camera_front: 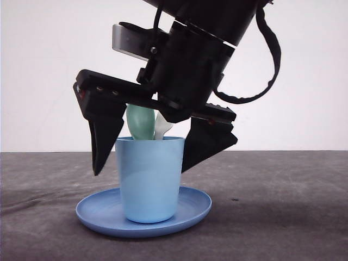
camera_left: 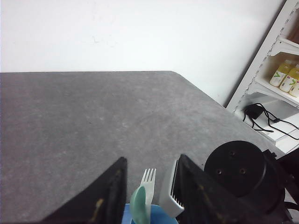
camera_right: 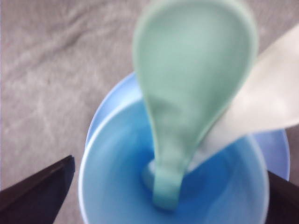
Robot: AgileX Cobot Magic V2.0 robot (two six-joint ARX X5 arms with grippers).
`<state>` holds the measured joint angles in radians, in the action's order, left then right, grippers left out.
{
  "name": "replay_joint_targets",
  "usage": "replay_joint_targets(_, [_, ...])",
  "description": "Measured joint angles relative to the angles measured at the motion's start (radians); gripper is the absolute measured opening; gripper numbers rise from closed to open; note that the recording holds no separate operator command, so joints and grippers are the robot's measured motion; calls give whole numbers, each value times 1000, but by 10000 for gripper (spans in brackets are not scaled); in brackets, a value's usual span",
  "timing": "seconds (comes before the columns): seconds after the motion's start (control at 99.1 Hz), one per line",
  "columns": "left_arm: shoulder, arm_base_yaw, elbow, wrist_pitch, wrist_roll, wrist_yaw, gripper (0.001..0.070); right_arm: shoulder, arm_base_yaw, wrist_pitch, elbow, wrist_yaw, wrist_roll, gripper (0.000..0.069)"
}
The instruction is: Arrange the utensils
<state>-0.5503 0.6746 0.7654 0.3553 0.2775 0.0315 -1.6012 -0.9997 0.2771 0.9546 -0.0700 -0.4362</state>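
Note:
A mint-green spoon (camera_front: 140, 122) and a white fork (camera_front: 162, 128) stand upright in a light blue cup (camera_front: 149, 179) on a blue plate (camera_front: 98, 215). My right gripper (camera_front: 141, 173) hangs over the cup, open, with one finger down each side of it. From its wrist I look into the cup (camera_right: 117, 186), with the spoon (camera_right: 196, 84) and fork (camera_right: 261, 102) close and blurred. The right gripper (camera_right: 170, 165) touches neither. In the left wrist view the fork (camera_left: 148, 179) and spoon (camera_left: 138, 207) rise between the fingers of my open left gripper (camera_left: 153, 158), with a gap on both sides.
The dark grey table (camera_front: 283, 206) stretches around the plate. The left wrist view has a black round disc (camera_left: 235, 168) close on one side. Past the table's far corner stands a white shelf with bottles (camera_left: 285, 74), with a black cable (camera_left: 261, 116) below it.

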Motion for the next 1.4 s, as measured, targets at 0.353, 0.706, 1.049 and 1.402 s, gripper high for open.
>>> replay_joint_targets(0.353, [0, 0, 0, 0, 0, 0, 198, 126, -8, 179, 0, 45, -18, 681])
replay_joint_targets(0.706, [0, 0, 0, 0, 0, 0, 198, 404, -14, 364, 0, -2, -17, 681])
replay_joint_targets(1.049, [0, 0, 0, 2, 0, 0, 198, 708, -14, 269, 0, -315, 31, 681])
replay_joint_targets(1.402, [0, 0, 0, 7, 0, 0, 193, 846, -14, 227, 5, -480, 110, 564])
